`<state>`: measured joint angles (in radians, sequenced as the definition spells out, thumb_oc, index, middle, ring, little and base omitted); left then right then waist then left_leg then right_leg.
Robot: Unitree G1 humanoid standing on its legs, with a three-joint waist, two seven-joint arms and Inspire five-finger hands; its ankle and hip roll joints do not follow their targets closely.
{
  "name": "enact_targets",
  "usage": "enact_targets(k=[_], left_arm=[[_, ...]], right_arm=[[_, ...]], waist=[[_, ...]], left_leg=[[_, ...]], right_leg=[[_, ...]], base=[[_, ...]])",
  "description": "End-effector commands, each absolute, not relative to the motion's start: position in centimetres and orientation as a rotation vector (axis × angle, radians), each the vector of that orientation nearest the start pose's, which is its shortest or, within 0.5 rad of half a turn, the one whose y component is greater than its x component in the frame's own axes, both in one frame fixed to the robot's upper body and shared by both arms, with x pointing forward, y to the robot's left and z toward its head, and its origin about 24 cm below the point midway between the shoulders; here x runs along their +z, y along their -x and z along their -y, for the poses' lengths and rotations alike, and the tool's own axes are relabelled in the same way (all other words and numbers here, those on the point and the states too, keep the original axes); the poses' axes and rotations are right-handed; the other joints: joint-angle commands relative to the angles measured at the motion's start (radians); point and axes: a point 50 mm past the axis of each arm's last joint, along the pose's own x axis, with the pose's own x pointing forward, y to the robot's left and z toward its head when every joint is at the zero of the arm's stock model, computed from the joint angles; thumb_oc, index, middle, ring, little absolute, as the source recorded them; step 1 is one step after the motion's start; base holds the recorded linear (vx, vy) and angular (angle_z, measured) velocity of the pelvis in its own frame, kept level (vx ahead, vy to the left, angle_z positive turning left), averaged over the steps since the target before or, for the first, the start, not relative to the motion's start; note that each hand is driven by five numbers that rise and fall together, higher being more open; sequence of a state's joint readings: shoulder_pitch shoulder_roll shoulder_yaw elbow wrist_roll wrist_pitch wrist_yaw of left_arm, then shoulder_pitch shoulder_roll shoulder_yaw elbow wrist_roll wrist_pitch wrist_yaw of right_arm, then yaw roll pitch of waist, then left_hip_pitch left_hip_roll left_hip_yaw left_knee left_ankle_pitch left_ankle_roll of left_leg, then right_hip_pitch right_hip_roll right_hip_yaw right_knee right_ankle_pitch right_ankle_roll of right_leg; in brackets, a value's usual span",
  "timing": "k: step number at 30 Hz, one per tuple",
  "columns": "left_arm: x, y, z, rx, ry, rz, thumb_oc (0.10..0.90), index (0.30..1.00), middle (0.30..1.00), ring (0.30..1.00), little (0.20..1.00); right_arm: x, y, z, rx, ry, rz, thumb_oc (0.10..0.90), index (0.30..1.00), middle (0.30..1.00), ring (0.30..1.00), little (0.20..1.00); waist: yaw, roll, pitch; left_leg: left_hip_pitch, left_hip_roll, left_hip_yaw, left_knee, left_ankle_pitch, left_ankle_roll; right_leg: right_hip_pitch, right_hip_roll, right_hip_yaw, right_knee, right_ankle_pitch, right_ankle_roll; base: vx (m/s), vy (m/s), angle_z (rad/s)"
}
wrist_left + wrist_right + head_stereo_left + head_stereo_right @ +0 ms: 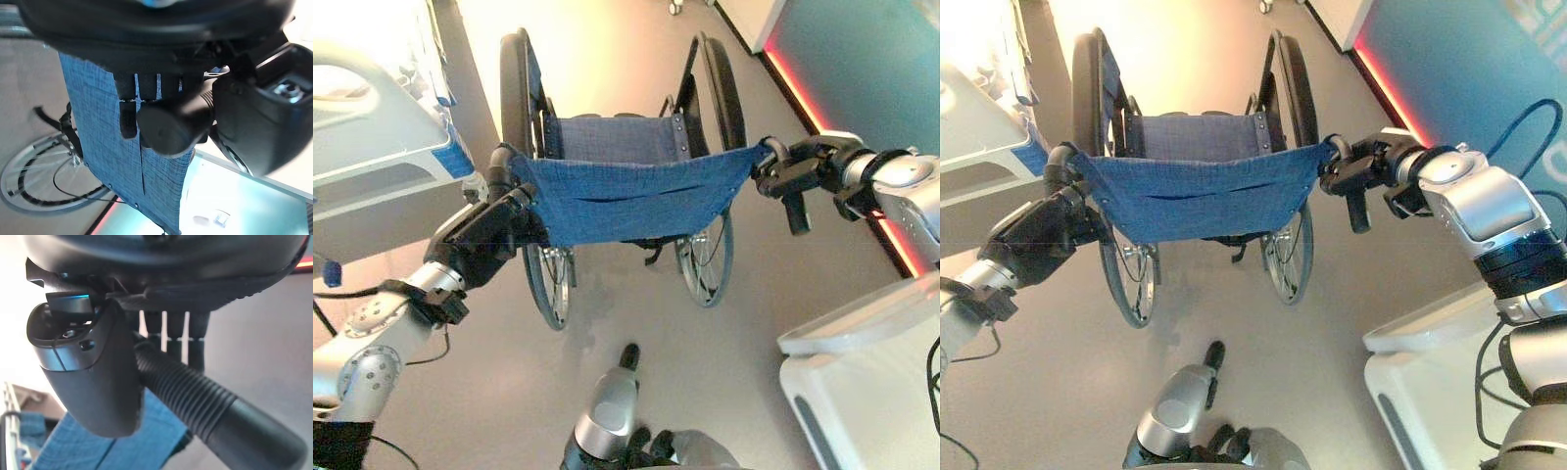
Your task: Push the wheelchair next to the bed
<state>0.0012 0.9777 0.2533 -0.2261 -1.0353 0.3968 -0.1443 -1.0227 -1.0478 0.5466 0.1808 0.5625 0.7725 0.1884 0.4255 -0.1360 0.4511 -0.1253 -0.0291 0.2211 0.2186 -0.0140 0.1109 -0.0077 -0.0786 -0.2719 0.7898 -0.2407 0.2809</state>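
Observation:
The wheelchair, with a blue cloth backrest and large black wheels, stands straight ahead with its back towards me. My left hand is shut on its left push handle; in the left wrist view the fingers curl round the black grip. Over on the other side, my right hand is shut on the right push handle, the ribbed grip lying between thumb and fingers. The white bed with blue trim stands at the left, close beside the wheelchair's left wheel.
A white unit juts in at the lower right, near my right arm. A teal wall with a red light strip along its foot runs along the right. Pale floor stretches ahead of the wheelchair.

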Motion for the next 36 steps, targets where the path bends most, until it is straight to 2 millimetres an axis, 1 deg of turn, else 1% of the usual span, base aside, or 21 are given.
enact_targets(k=[1, 2, 3, 4, 6, 8, 9, 11, 15, 16, 17, 20, 22, 25, 26, 27, 29, 32, 33, 34, 36], left_arm=[[25.5, -24.9, -28.8, -0.251, -0.012, 0.292, 0.4, 0.3, 0.3, 0.3, 0.3], [25.6, -25.0, -28.9, -0.253, -0.023, 0.29, 0.4, 0.3, 0.3, 0.3, 0.3], [25.7, -25.0, -28.9, -0.253, -0.023, 0.292, 0.4, 0.3, 0.3, 0.3, 0.3], [26.1, -24.9, -29.0, -0.249, -0.033, 0.308, 0.4, 0.3, 0.3, 0.3, 0.3], [26.0, -24.9, -29.0, -0.254, -0.035, 0.314, 0.4, 0.3, 0.3, 0.3, 0.3], [25.8, -25.0, -29.0, -0.253, -0.059, 0.317, 0.4, 0.3, 0.3, 0.3, 0.3], [25.6, -25.1, -28.9, -0.259, -0.083, 0.307, 0.4, 0.3, 0.3, 0.3, 0.3], [25.6, -25.5, -28.5, -0.258, -0.102, 0.297, 0.4, 0.3, 0.3, 0.3, 0.3], [24.9, -27.0, -27.7, -0.274, -0.038, 0.275, 0.4, 0.3, 0.3, 0.3, 0.3], [24.6, -27.2, -27.4, -0.273, -0.026, 0.27, 0.4, 0.3, 0.3, 0.3, 0.3], [24.1, -27.1, -27.1, -0.264, -0.021, 0.254, 0.4, 0.3, 0.3, 0.3, 0.3], [22.8, -27.0, -27.1, -0.231, -0.037, 0.211, 0.4, 0.3, 0.3, 0.3, 0.3], [22.6, -26.9, -26.9, -0.234, -0.03, 0.201, 0.4, 0.3, 0.3, 0.3, 0.3], [22.8, -27.1, -27.0, -0.24, -0.046, 0.213, 0.4, 0.3, 0.3, 0.3, 0.3], [22.8, -27.3, -27.0, -0.247, -0.043, 0.216, 0.4, 0.3, 0.3, 0.3, 0.3], [22.7, -27.4, -27.0, -0.251, -0.041, 0.216, 0.4, 0.3, 0.3, 0.3, 0.3], [22.5, -27.6, -26.8, -0.26, -0.04, 0.215, 0.4, 0.3, 0.3, 0.3, 0.3], [21.0, -27.7, -26.0, -0.284, -0.025, 0.207, 0.4, 0.3, 0.3, 0.3, 0.3], [20.9, -27.7, -26.0, -0.284, -0.026, 0.207, 0.4, 0.3, 0.3, 0.3, 0.3], [20.6, -27.5, -25.9, -0.291, -0.02, 0.204, 0.4, 0.3, 0.3, 0.3, 0.3], [20.4, -27.3, -26.1, -0.291, -0.012, 0.188, 0.4, 0.3, 0.3, 0.3, 0.3]], right_arm=[[29.5, -33.7, 20.5, 0.273, 0.789, 0.076, 0.4, 0.3, 0.3, 0.3, 0.3], [29.9, -33.3, 20.8, 0.275, 0.808, 0.074, 0.4, 0.3, 0.3, 0.3, 0.3], [29.9, -33.3, 20.9, 0.274, 0.811, 0.074, 0.4, 0.3, 0.3, 0.3, 0.3], [30.3, -32.9, 21.2, 0.276, 0.835, 0.071, 0.4, 0.3, 0.3, 0.3, 0.3], [30.3, -32.8, 21.5, 0.277, 0.856, 0.067, 0.4, 0.3, 0.3, 0.3, 0.3], [30.3, -32.7, 21.6, 0.286, 0.892, 0.075, 0.4, 0.3, 0.3, 0.3, 0.3], [30.3, -32.3, 21.1, 0.302, 0.902, 0.078, 0.4, 0.3, 0.3, 0.3, 0.3], [30.7, -31.7, 19.8, 0.329, 0.887, 0.095, 0.4, 0.3, 0.3, 0.3, 0.3], [31.9, -31.2, 18.4, 0.349, 0.865, 0.09, 0.4, 0.3, 0.3, 0.3, 0.3], [32.0, -31.2, 18.3, 0.36, 0.859, 0.079, 0.4, 0.3, 0.3, 0.3, 0.3], [31.8, -31.2, 18.6, 0.379, 0.861, 0.05, 0.4, 0.3, 0.3, 0.3, 0.3], [30.9, -31.0, 19.2, 0.416, 0.894, 0.006, 0.4, 0.3, 0.3, 0.3, 0.3], [30.7, -30.9, 19.5, 0.421, 0.895, 0.005, 0.4, 0.3, 0.3, 0.3, 0.3], [30.3, -30.8, 19.5, 0.418, 0.89, 0.013, 0.4, 0.3, 0.3, 0.3, 0.3], [29.9, -31.0, 19.1, 0.417, 0.895, 0.009, 0.4, 0.3, 0.3, 0.3, 0.3], [29.6, -31.2, 18.8, 0.418, 0.898, 0.004, 0.4, 0.3, 0.3, 0.3, 0.3], [29.2, -31.5, 18.6, 0.415, 0.896, -0.005, 0.4, 0.3, 0.3, 0.3, 0.3], [26.6, -32.4, 18.0, 0.405, 0.894, -0.051, 0.4, 0.3, 0.3, 0.3, 0.3], [26.3, -32.4, 18.0, 0.406, 0.895, -0.056, 0.4, 0.3, 0.3, 0.3, 0.3], [25.4, -32.5, 18.1, 0.409, 0.905, -0.077, 0.4, 0.3, 0.3, 0.3, 0.3], [24.6, -32.4, 18.8, 0.413, 0.911, -0.099, 0.4, 0.3, 0.3, 0.3, 0.3]], waist=[[-0.074, -0.03, -0.304], [-0.093, -0.021, -0.291], [-0.094, -0.017, -0.291], [-0.113, -0.002, -0.275], [-0.129, 0.013, -0.261], [-0.163, 0.032, -0.23], [-0.186, 0.028, -0.204], [-0.207, 0.018, -0.182], [-0.254, 0.012, -0.197], [-0.266, 0.013, -0.21], [-0.274, 0.016, -0.232], [-0.279, 0.006, -0.253], [-0.283, 0.01, -0.255], [-0.281, 0.026, -0.243], [-0.275, 0.047, -0.24], [-0.271, 0.056, -0.237], [-0.265, 0.065, -0.235], [-0.239, 0.115, -0.231], [-0.237, 0.12, -0.231], [-0.23, 0.132, -0.23], [-0.227, 0.145, -0.236]], left_leg=[[-0.086, -0.114, -0.059, -0.067, 0.02, -0.055], [-0.101, -0.108, -0.064, -0.017, 0.015, -0.074], [-0.107, -0.102, -0.065, -0.007, 0.018, -0.078], [-0.129, -0.086, -0.075, 0.067, 0.004, -0.105], [-0.123, -0.073, -0.097, 0.114, -0.009, -0.119], [-0.065, -0.052, -0.137, 0.123, -0.06, -0.128], [0.005, -0.04, -0.168, 0.119, -0.139, -0.127], [0.08, -0.004, -0.193, 0.134, -0.22, -0.128], [0.105, 0.025, -0.216, 0.272, -0.27, -0.118], [0.114, 0.033, -0.217, 0.304, -0.255, -0.124], [0.12, 0.062, -0.211, 0.406, -0.204, -0.15], [0.053, 0.047, -0.185, 0.658, -0.077, -0.18], [0.023, 0.045, -0.177, 0.691, -0.055, -0.187], [-0.026, 0.044, -0.152, 0.571, -0.054, -0.18], [-0.004, 0.054, -0.124, 0.372, -0.039, -0.178], [0.017, 0.069, -0.094, 0.27, -0.02, -0.179], [0.021, 0.092, -0.059, 0.177, 0.011, -0.182], [-0.022, 0.189, -0.041, -0.104, 0.189, -0.236], [-0.024, 0.199, -0.039, -0.129, 0.207, -0.24], [-0.028, 0.229, -0.031, -0.188, 0.264, -0.256], [-0.037, 0.248, 0.009, -0.232, 0.277, -0.259]], right_leg=[[0.139, 0.118, 0.007, -0.215, 0.322, -0.048], [0.152, 0.088, 0.008, -0.319, 0.242, -0.089], [0.151, 0.088, 0.008, -0.34, 0.238, -0.098], [0.153, 0.058, 0.011, -0.502, 0.148, -0.152], [0.128, 0.018, 0.014, -0.615, 0.14, -0.174], [0.036, -0.057, 0.026, -0.694, 0.231, -0.147], [-0.058, -0.138, 0.032, -0.743, 0.342, -0.102], [-0.125, -0.173, 0.037, -0.751, 0.395, -0.078], [-0.14, -0.112, 0.088, -0.652, 0.337, -0.086], [-0.138, -0.093, 0.092, -0.634, 0.322, -0.099], [-0.123, -0.066, 0.076, -0.615, 0.291, -0.128], [-0.078, -0.046, 0.025, -0.621, 0.249, -0.195], [-0.065, -0.034, 0.003, -0.616, 0.231, -0.216], [-0.033, -0.009, -0.029, -0.609, 0.206, -0.231], [-0.009, 0.013, -0.038, -0.605, 0.187, -0.226], [0.017, 0.023, -0.04, -0.606, 0.171, -0.226], [0.056, 0.037, -0.04, -0.617, 0.153, -0.231], [0.153, 0.078, -0.036, -0.635, 0.087, -0.242], [0.162, 0.081, -0.035, -0.634, 0.081, -0.243], [0.189, 0.087, -0.03, -0.627, 0.057, -0.247], [0.219, 0.091, -0.033, -0.601, 0.019, -0.249]], base=[[0.46, 0.012, 0.49], [0.27, -0.001, 0.35], [0.35, -0.05, 0.32], [0.22, -0.062, 0.23], [0.26, -0.092, 0.38], [0.35, -0.219, 0.49], [0.49, -0.328, 0.6], [0.61, -0.344, 0.55], [0.6, -0.138, 0.56], [0.74, -0.087, 1.11], [0.53, -0.099, 0.83], [0.48, -0.147, 0.48], [0.35, -0.08, 0.16], [0.36, -0.003, -0.06], [0.39, 0.102, 0.46], [0.4, 0.106, 0.58], [0.31, 0.09, 0.39], [0.55, 0.225, -0.03], [0.5, 0.224, -0.07], [0.52, 0.241, 0.02], [0.57, 0.251, 0.06]])
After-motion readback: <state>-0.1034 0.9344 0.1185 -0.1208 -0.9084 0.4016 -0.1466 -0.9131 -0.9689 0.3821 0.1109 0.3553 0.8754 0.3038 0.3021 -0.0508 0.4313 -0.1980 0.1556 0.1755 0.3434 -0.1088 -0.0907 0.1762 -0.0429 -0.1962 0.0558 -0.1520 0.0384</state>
